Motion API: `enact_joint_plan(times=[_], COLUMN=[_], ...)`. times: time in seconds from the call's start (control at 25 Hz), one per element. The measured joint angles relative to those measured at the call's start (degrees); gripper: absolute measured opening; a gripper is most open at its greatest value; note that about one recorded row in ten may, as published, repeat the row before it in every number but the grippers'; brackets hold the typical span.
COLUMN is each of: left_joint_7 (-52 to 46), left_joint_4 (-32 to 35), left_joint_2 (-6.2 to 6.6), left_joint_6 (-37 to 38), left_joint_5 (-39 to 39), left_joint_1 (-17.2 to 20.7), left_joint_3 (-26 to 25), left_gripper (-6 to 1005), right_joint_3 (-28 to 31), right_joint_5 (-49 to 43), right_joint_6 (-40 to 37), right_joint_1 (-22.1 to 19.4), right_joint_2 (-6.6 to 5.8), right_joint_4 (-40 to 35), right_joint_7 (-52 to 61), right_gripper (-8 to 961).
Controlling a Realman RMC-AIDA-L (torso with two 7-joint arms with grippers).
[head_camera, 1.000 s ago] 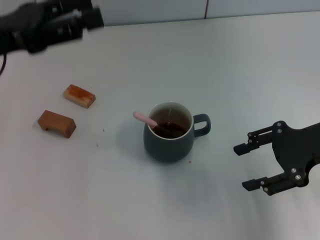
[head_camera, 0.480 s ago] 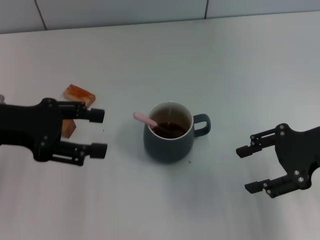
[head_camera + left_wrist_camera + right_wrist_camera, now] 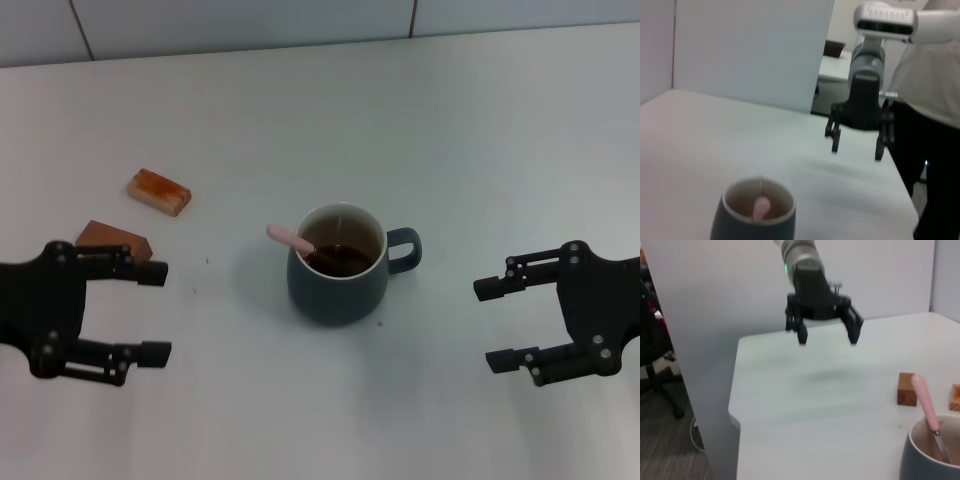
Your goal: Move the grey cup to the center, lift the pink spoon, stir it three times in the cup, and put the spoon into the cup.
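Observation:
The grey cup (image 3: 339, 267) stands upright in the middle of the white table, its handle pointing toward my right side; dark liquid shows inside. The pink spoon (image 3: 291, 238) rests in the cup, its pink handle leaning out over the rim toward my left side. Both also show in the left wrist view, cup (image 3: 756, 220) and spoon (image 3: 760, 208), and in the right wrist view, cup (image 3: 932, 455) and spoon (image 3: 925, 401). My left gripper (image 3: 156, 312) is open and empty, left of the cup. My right gripper (image 3: 491, 325) is open and empty, right of the cup.
Two brown rectangular blocks lie at the left: one (image 3: 159, 191) farther back, one (image 3: 112, 237) just behind my left gripper. The table's edge shows in the wrist views, with floor and a chair (image 3: 655, 355) beyond.
My left arm came down from the far left corner to the near left, level with the cup. My right gripper shifted slightly. The cup and spoon stayed put.

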Motion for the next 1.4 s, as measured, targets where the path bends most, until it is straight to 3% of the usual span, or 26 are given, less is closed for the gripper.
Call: enact_joint_plan(times=[0.36,0.52,0.64,0.8,1.4], left_joint_7=[4.6,4.9,5.0,5.7,5.1], left_joint_4=[-5.8,-6.2,-6.3,-6.4,-6.4], left_joint_2=[0.59,0.39,-0.69,-1.07,-0.95], left_joint_6=[0.2,0.5,0.5,1.4,2.0], left_joint_5=[2.6,5.0,8.6,8.9,9.0], left_joint_1=[1.0,0.8,0.8,1.1,1.8], left_joint_3=[-0.1,0.1,-0.1,-0.2,-0.5], left_gripper=[842,842,842,842,842], right_joint_3=[-0.4,-1.4,-2.4,-2.8,-4.3], right_joint_5=[0.0,-0.3,-0.4,-0.4,-1.0], right_joint_6=[0.1,-0.1,0.1,0.1,-0.1], right_joint_1=[0.2,0.6,0.7,1.0,1.1], right_joint_2=[0.11,-0.02,-0.04,-0.04,-0.03], right_joint_4=[1.3,1.4,1.4,1.5,2.0], right_joint_7=[-1.2,-1.2,-1.1,-0.8,-0.7], right_gripper=[694,694,694,693,693])
